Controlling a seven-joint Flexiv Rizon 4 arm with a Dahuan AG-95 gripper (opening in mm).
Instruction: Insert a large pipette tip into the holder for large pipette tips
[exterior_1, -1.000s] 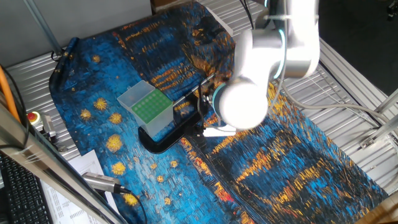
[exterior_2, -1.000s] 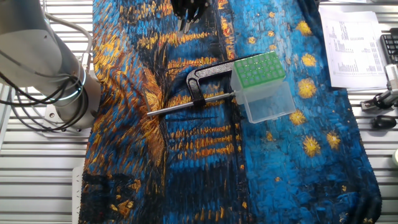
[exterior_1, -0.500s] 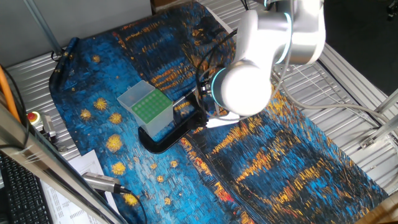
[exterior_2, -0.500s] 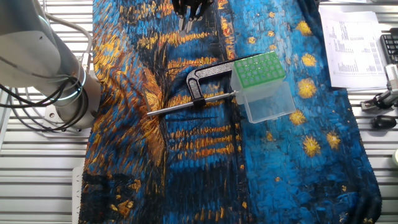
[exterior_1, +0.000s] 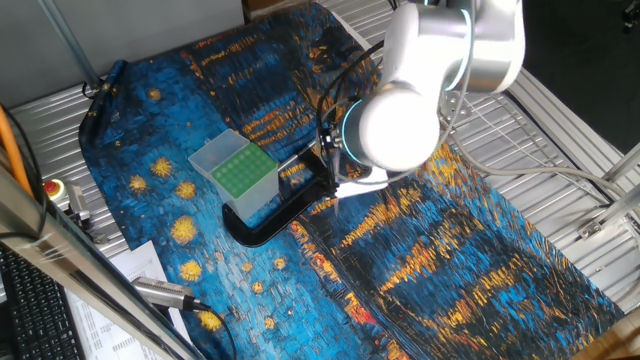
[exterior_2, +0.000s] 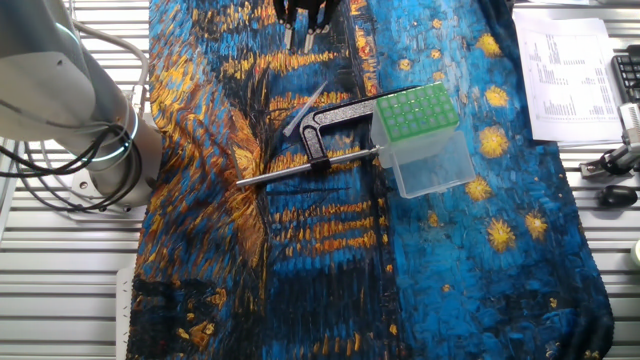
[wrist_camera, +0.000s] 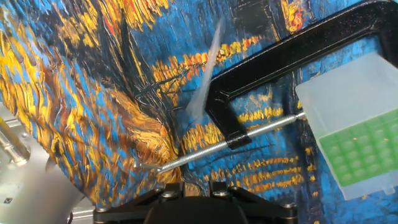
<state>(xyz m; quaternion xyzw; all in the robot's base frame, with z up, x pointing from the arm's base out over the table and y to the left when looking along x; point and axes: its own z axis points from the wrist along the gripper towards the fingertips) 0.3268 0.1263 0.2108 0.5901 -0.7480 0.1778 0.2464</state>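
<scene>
Holder for large pipette tips (exterior_2: 420, 135) is sitting on the patterned cloth (exterior_2: 330, 260) covering the tabletop, green grid (exterior_2: 416, 109) facing up. Holes are looking empty from both fixed views; clear body is showing nothing inside. Black clamp (exterior_2: 335, 125) is gripping the holder's side, its metal rod (exterior_2: 305, 168) sticking out across the cloth.

Large pipette tip (exterior_2: 303, 109) is lying loose on the cloth just beside the clamp's bend, well apart from the hand (exterior_2: 303, 28). Hand is hovering above, fingers parted, gripping nothing.

Printed sheets (exterior_2: 570, 70) are lying at the tabletop edge; text too small to read.
</scene>
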